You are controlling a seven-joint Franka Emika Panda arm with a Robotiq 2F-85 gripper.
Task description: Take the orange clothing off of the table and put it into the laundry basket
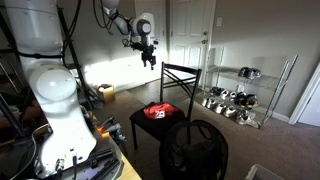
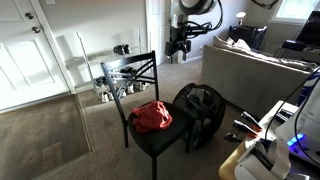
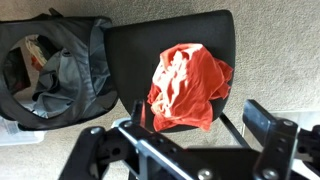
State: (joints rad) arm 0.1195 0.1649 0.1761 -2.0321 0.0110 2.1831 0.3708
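Observation:
The orange clothing [image 1: 157, 111] lies crumpled on the seat of a black chair [image 1: 143, 128], not on a table. It shows in both exterior views [image 2: 151, 116] and in the wrist view [image 3: 188, 85]. The black mesh laundry basket [image 1: 195, 148] stands on the carpet right beside the chair [image 2: 203, 105]. In the wrist view the basket [image 3: 55, 65] holds grey and light clothes. My gripper [image 1: 148, 52] hangs high above the chair [image 2: 181, 45], far from the clothing. Its fingers are spread open and empty [image 3: 198, 112].
A wire shelf with shoes [image 1: 235, 100] stands against the wall behind the chair [image 2: 108, 78]. A white door [image 1: 190, 40] is behind it. A grey sofa [image 2: 262, 62] is near the basket. The robot's white base [image 1: 55, 100] and a cluttered bench are in front.

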